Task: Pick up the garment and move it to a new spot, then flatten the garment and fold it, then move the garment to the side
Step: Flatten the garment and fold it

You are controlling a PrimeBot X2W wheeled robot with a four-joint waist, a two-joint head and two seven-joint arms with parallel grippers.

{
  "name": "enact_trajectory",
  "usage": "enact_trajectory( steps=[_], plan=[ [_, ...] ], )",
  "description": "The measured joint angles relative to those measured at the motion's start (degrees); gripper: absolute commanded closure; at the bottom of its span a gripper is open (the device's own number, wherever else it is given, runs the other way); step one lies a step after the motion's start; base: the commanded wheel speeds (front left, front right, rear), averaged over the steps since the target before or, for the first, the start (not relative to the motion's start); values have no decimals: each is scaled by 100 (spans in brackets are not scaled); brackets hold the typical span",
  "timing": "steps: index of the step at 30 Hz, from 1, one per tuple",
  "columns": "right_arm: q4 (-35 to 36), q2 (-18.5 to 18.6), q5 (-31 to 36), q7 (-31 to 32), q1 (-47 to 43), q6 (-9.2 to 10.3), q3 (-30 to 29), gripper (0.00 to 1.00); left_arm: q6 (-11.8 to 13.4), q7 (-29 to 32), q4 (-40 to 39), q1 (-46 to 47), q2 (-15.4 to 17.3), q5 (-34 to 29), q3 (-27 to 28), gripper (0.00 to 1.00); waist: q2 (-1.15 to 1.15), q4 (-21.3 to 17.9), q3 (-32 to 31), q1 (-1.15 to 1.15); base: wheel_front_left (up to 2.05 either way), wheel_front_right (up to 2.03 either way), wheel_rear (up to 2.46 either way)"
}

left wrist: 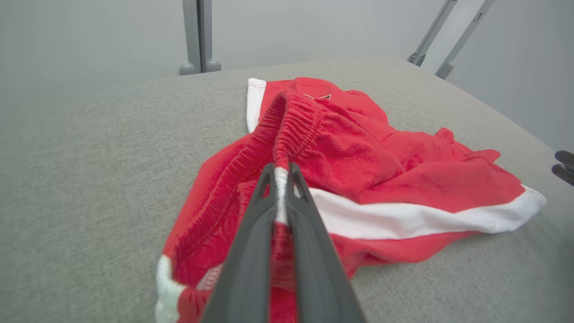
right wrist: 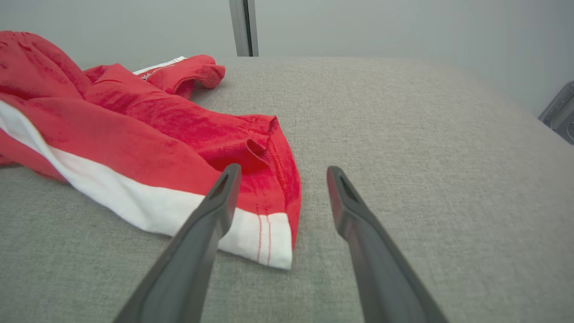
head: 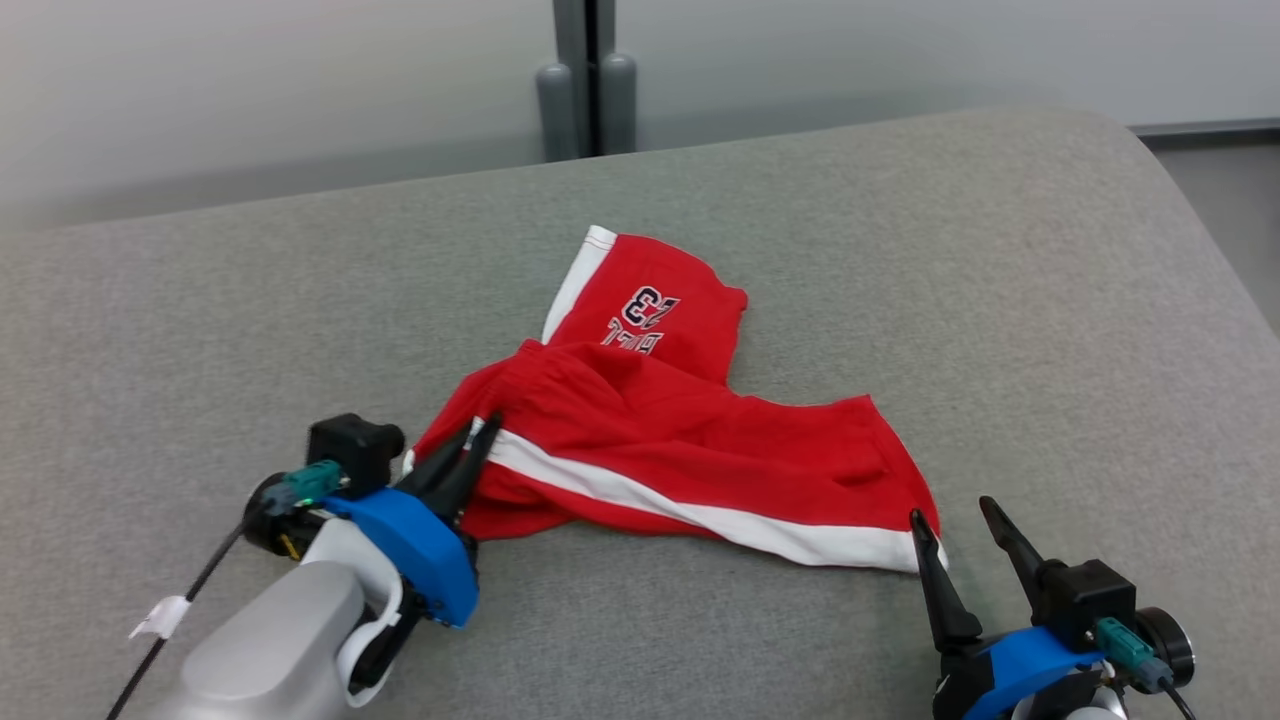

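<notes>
Grey worktop (head: 900, 250); red shorts (head: 700, 430), long axis 9-to-4 o'clock. L end effector (head: 480, 428) clamped on waistband (left wrist: 291, 125) at 9; R end effector (head: 950, 508) spread wide beside hem (right wrist: 269, 233) at 4.

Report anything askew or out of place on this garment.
The red shorts lie crumpled and twisted, not flat: one leg points away with its printed number upside down, and the waistband is bunched up where the left gripper is shut on it. The right gripper is open by the other hem.
</notes>
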State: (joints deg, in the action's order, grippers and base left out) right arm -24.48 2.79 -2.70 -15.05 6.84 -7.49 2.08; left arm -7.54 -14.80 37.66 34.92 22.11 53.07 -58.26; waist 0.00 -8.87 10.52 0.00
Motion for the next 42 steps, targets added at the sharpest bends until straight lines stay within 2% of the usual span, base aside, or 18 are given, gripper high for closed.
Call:
enact_trajectory(
  steps=[2,8,16,17,18,19,22,26,29,35,42],
  plan=[
    [-12,-2,0,0,1,0,22,0,0,-11,99,-36,15,66,207,100,0,103,-43,0,0,0,0],
    [-125,-1,-22,0,-4,0,127,0,1,-19,253,-795,29,-37,1413,100,0,383,-201,0,0,0,0],
    [-253,-2,-22,0,-77,0,328,0,1,-19,464,-2030,-333,-444,2585,100,0,628,-515,-1,0,0,0],
    [-257,-1,-22,0,-97,0,354,0,1,-19,498,-2142,-396,-486,2709,95,0,652,-550,-1,0,0,0],
    [-258,-4,-23,0,-116,0,376,0,1,-19,508,-2241,-457,-542,2840,40,0,678,-586,-1,0,0,0],
    [-256,-3,-24,0,-121,0,405,0,1,-19,510,-2324,-510,-644,2959,0,0,701,-619,-1,0,0,0],
    [-188,-3,-35,0,-122,0,528,0,33,-20,392,-2528,-677,-978,3376,0,0,759,-721,-1,0,0,0],
    [-53,-4,12,0,-137,0,597,0,253,-20,-141,-2855,-788,-1795,4134,0,0,814,-879,0,0,0,0],
    [-48,-1,20,0,-216,0,563,0,312,-21,-530,-3169,-900,-2413,4582,0,-2,850,-969,-1,0,0,0],
    [-227,-4,131,0,-255,0,472,0,298,-25,-975,-3517,-1181,-3342,5338,0,-2,911,-1074,-1,0,0,0],
    [-369,0,15,0,-377,0,-143,0,137,-25,-1104,-3807,-1555,-3929,5937,0,-2,878,-1193,-1,0,0,0]
  ],
)
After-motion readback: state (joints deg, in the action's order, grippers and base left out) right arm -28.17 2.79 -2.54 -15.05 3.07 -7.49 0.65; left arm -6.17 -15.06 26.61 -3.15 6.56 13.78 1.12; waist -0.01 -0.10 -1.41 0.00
